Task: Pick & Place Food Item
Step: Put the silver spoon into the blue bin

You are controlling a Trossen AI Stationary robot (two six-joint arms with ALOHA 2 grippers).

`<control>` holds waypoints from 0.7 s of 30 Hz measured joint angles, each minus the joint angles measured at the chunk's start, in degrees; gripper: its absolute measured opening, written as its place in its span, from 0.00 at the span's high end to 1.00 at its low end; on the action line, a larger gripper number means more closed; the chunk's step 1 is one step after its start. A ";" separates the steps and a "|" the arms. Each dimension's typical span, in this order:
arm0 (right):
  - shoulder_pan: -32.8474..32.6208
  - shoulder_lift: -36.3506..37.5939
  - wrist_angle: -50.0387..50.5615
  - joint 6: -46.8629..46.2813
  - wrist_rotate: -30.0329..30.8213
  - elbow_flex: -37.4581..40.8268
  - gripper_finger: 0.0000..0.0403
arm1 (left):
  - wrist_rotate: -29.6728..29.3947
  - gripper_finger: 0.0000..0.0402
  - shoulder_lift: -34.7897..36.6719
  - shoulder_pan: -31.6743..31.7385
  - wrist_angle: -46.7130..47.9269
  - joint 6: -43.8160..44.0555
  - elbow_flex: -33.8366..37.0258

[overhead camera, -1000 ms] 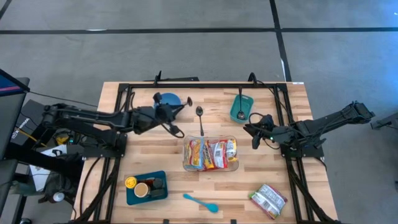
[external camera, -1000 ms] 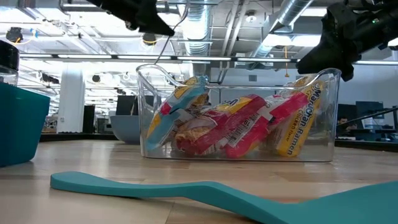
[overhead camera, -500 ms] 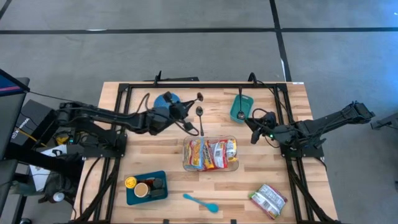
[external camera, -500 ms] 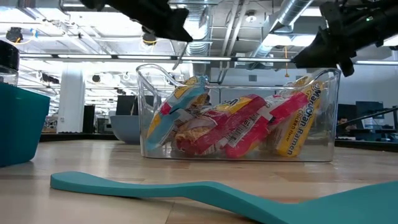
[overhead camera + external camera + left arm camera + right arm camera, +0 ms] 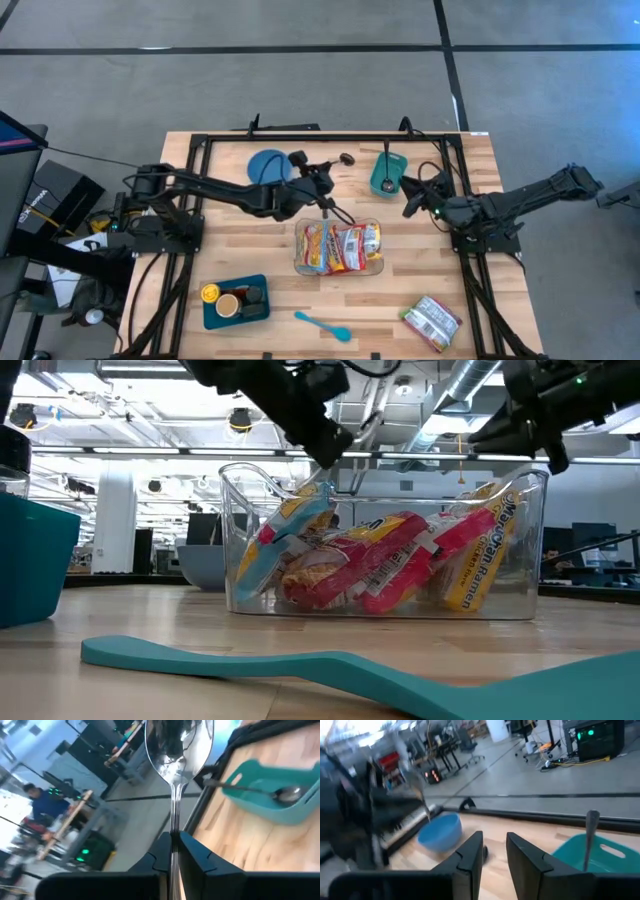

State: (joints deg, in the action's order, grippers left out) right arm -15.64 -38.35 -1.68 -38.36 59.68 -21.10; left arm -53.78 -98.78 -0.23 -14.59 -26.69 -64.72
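The left gripper (image 5: 322,186) holds a metal spoon (image 5: 176,750) by its handle, its fingers (image 5: 161,851) pinched shut on the thin stem, with the bowl of the spoon pointing away from the wrist. In the high view it hangs above the worktop (image 5: 240,255) just behind the clear bin (image 5: 338,247), which is packed with ramen packets (image 5: 385,565). The spoon is airborne, not resting on anything.

The step in hand appears to be the carry: the spoon is lifted and in transit. The likely goal is the small teal tray (image 5: 388,174) behind and to the right of the clear bin, where another spoon (image 5: 260,790) already lies.

The right gripper (image 5: 412,200) hovers just right of the clear bin, near that tray; its fingers (image 5: 470,860) stand slightly apart and hold nothing.

The next move calls for swinging the spoon over the tray, lowering it so it lies alongside the spoon already there, and releasing without crowding the right arm. A loose food packet (image 5: 432,322) lies near the front right of the clear bin, untouched.
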 joint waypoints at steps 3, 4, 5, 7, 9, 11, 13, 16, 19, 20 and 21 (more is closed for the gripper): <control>2.02 0.02 -3.68 -0.69 -0.46 0.00 0.80 | -1.37 0.97 -2.55 -0.02 0.06 -3.31 -1.79; 2.85 0.00 -4.92 -0.67 -1.30 0.00 0.80 | -1.34 0.97 -3.18 -0.02 0.20 -4.33 -2.17; 3.77 0.00 -6.37 -0.66 -2.11 0.00 0.80 | -1.77 0.97 -3.91 -0.02 0.28 -5.05 -2.64; 5.94 0.08 -8.37 -0.06 -5.57 0.00 0.80 | -1.45 0.97 -5.11 -0.07 0.21 -7.46 -3.37; 8.50 0.11 -8.63 0.70 -10.85 -0.71 0.80 | -1.63 0.97 -5.97 -0.07 0.23 -9.13 -3.83; 11.16 0.11 -8.64 0.69 -16.27 -1.86 0.80 | -1.72 0.97 -6.39 -0.07 0.24 -11.09 -3.99; 13.72 0.11 -7.67 0.69 -21.67 -3.46 0.80 | -1.77 0.97 -6.39 -0.07 0.14 -13.12 -4.00; 17.35 0.01 -3.07 0.66 -27.08 -6.63 0.80 | -1.77 0.97 -6.37 -0.07 -0.10 -16.53 -4.03; 20.80 -1.41 4.67 -1.39 -30.94 -10.68 0.80 | -1.79 0.97 -6.35 -0.07 -1.21 -22.14 -4.05; 21.92 -2.09 7.70 -2.12 -32.28 -12.12 0.80 | -1.77 0.97 -6.34 -0.07 -1.30 -24.25 -4.05; 23.02 -2.96 10.09 -2.70 -33.63 -13.57 0.80 | -1.78 0.97 -6.34 -0.07 -1.31 -26.07 -4.05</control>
State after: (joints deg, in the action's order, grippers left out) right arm 7.38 -41.31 8.41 -41.06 26.05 -34.67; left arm -55.56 -105.12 -0.30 -15.89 -52.76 -68.77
